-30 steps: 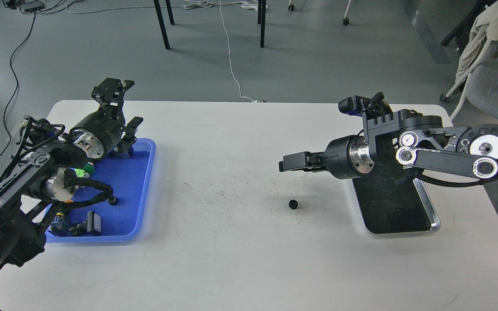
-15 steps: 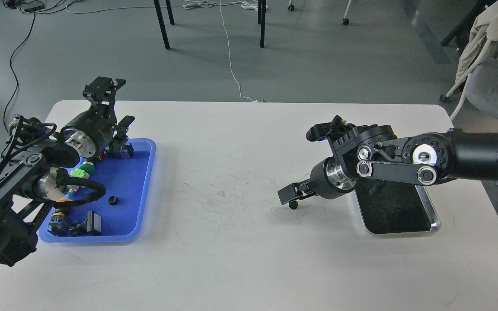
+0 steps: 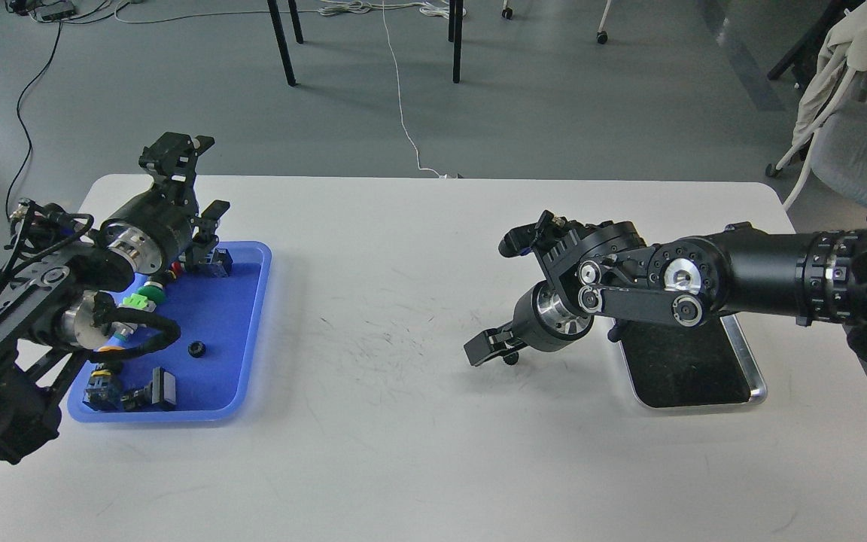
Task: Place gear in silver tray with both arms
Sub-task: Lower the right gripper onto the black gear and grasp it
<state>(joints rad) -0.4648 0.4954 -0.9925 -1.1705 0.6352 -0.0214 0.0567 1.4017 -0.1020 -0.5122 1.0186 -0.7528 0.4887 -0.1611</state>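
Note:
A small black gear (image 3: 510,359) lies on the white table, left of the silver tray (image 3: 758,380). My right gripper (image 3: 481,351) is low over the table, pointing left and down. Its dark fingers reach just past the gear, which peeks out beside them. I cannot tell whether the fingers are apart or whether they touch the gear. The right arm crosses above the tray's far end. The tray's dark bottom holds nothing that I can see. My left gripper (image 3: 196,187) is open and empty above the far edge of the blue tray (image 3: 251,331).
The blue tray at the left holds a second small black gear (image 3: 195,348), green and orange parts (image 3: 136,301) and dark blocks (image 3: 155,391). Chair and table legs stand on the floor beyond the table. A grey chair (image 3: 866,150) is at the far right.
My right gripper has swung down and to the left, from above the table to the gear. My left arm has drawn back a little to the left.

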